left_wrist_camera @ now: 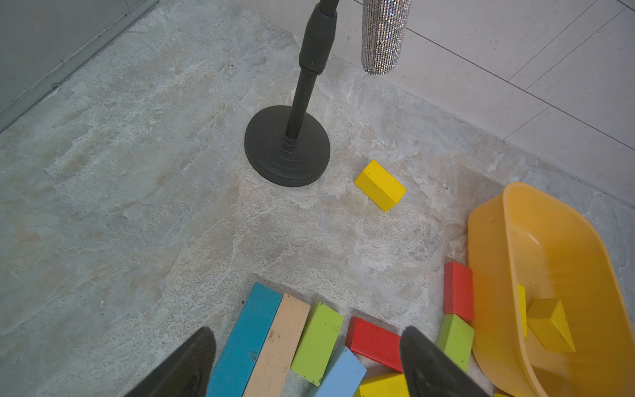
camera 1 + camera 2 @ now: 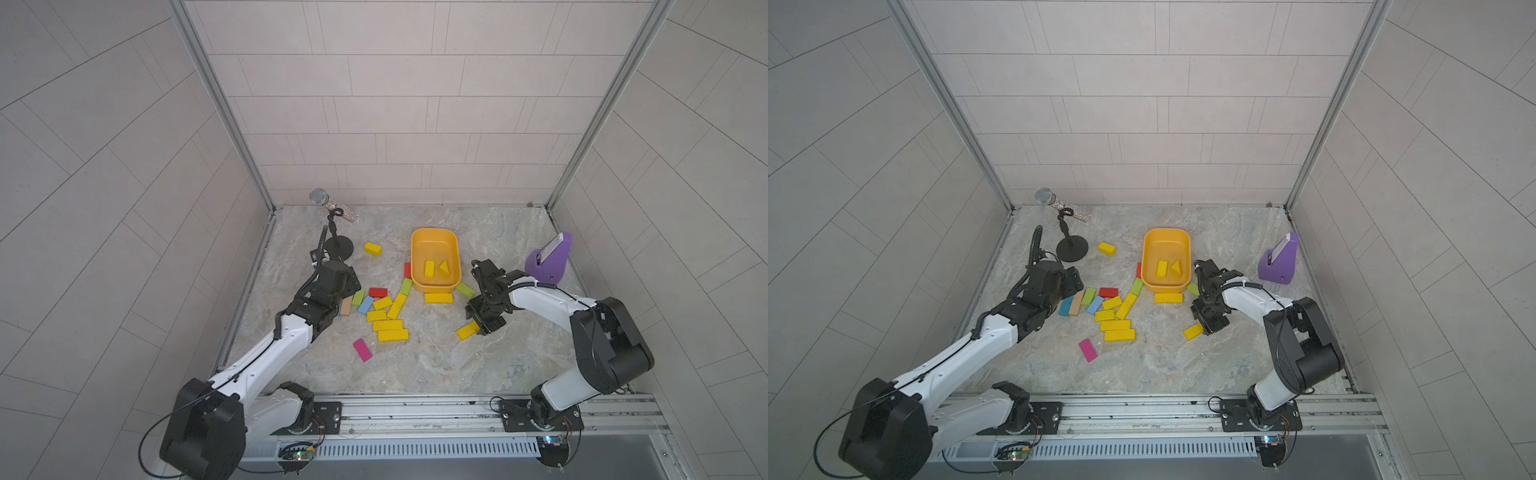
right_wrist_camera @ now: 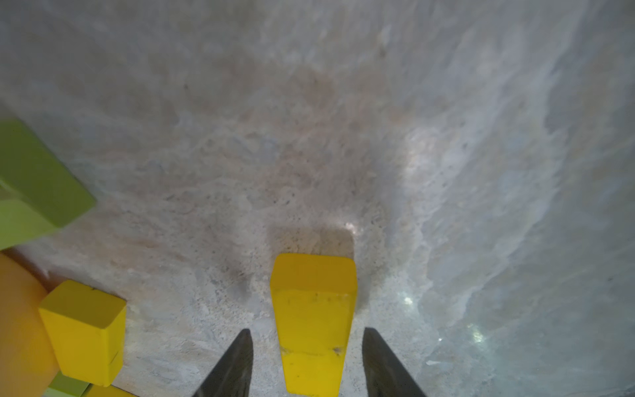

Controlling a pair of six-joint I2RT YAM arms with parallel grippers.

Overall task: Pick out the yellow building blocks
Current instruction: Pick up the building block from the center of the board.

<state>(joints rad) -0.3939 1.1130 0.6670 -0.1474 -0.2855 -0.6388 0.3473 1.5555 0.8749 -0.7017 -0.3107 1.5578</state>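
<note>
In a top view the right pincer [image 2: 484, 326] hangs over a matte yellow bar [image 2: 467, 331] lying on the robot's side of the tub [image 2: 435, 230], nearest this arm.

Left wrist: the left pincer [image 1: 307, 331] gapes empty above mixed blocks [image 1: 275, 343] beside the tub.

Right wrist: released fingers [image 3: 237, 364] straddle the bar, its long axis running out between them, gaps either side.

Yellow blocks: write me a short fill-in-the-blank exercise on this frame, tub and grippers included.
The tub holds ___ yellow pieces. The block between the open jaws of the right gripper is ___. The black stand holds a ___. The jaws of the left gripper stand ___.
Missing: two; yellow; microphone; open.
</note>
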